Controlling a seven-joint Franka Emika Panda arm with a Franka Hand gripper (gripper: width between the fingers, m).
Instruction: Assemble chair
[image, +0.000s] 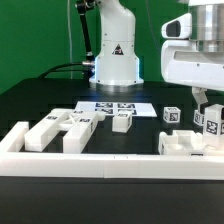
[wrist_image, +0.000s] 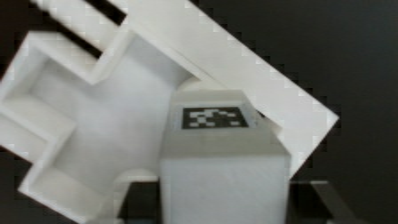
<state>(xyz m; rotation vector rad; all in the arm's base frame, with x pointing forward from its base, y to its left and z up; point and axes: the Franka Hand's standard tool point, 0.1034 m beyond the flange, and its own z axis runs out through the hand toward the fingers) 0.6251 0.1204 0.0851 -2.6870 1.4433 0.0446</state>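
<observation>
several loose parts (image: 60, 128) of the chair lie at the exterior view's left, behind the border rail (image: 100, 160). my gripper (wrist_image: 217, 200) is pinched narrow on a tagged white leg (wrist_image: 217, 140), over the seat slab (wrist_image: 71, 90) at the exterior view's right. i judge leg fitting is in hand; the next move calls for letting go of the leg and gripping it again to turn it.

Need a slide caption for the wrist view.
Fingers grip a tagged white block, seat slab lying behind it.
</observation>
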